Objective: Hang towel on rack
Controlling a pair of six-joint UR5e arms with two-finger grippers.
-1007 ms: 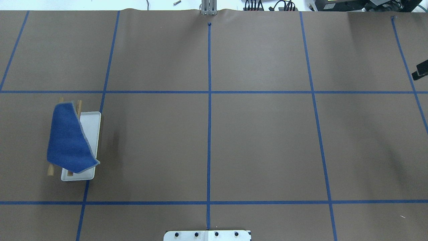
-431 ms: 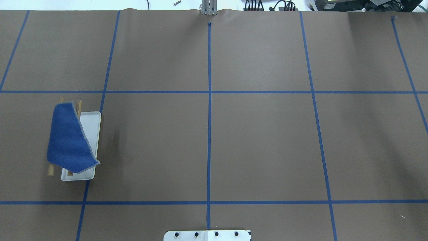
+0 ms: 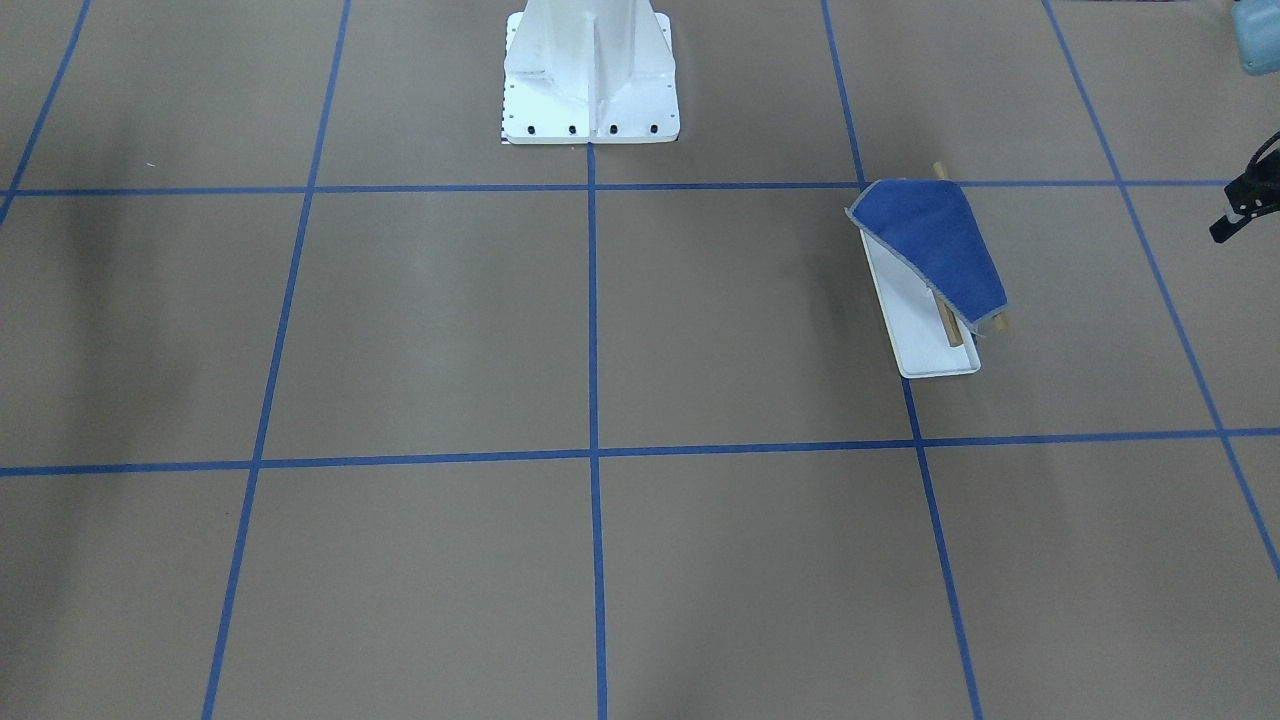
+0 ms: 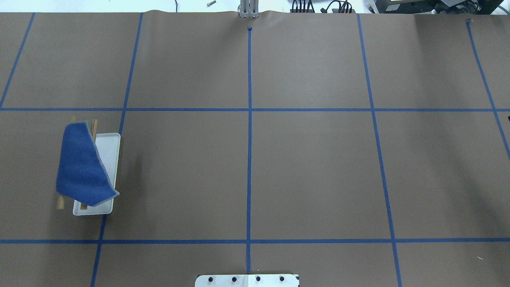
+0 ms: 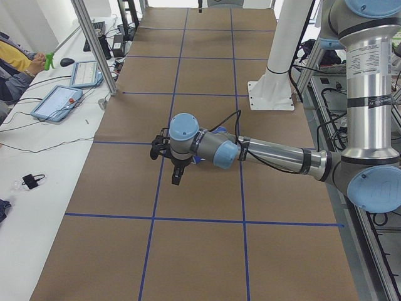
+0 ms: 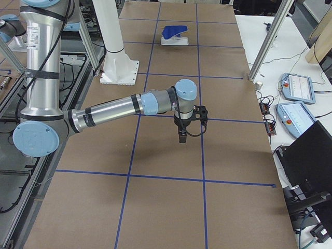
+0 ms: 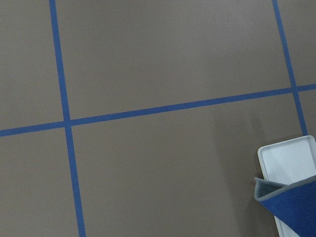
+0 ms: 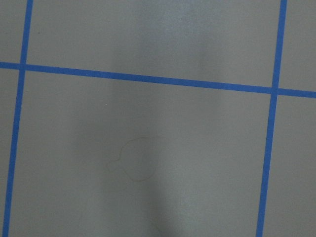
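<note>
The royal-blue towel lies draped aslant over the two wooden bars of the rack, with one corner hanging over the white tray. Both also show in the front view, towel and rack, and in the left wrist view, towel. My left gripper hangs above the table beside the rack, apart from it; only a black part of it shows at the front view's right edge. My right gripper hangs over bare table far from the rack. I cannot tell whether either is open or shut.
The white bolted pedestal stands at the robot's side of the table. Blue tape lines divide the brown table cover. A side table with tablets and an aluminium post stand past the far edge.
A black part of my right gripper at the overhead view's right edge one second ago has moved out of that view. The towel and rack have not moved.
</note>
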